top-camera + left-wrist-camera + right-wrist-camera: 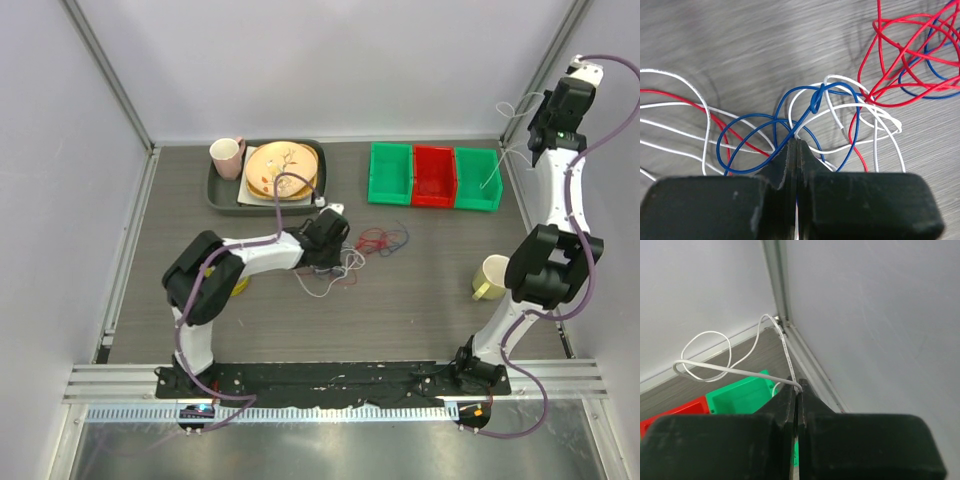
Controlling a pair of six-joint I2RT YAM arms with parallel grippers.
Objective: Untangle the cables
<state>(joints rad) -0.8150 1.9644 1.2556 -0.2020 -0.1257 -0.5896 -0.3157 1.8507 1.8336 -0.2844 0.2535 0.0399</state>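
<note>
The cables (830, 107) lie tangled on the grey table: dark blue loops (747, 145) in the middle, white loops (680, 120) on the left and a red bunch (905, 55) at the upper right. My left gripper (796, 142) is shut at the middle of the tangle, with a blue and a white strand running in between its tips. From above, some white loops lie between the left gripper (340, 250) and the red-blue bunch (385, 240). My right gripper (799, 385) is raised in the far right corner, shut on a white cable (715, 367) that loops in the air.
A dark tray (220, 195) with a plate (282, 168) and a pink mug (227, 157) stands at the back. Green, red and green bins (435, 175) stand at the back right. A yellow mug (490, 277) stands by the right arm. Walls enclose three sides.
</note>
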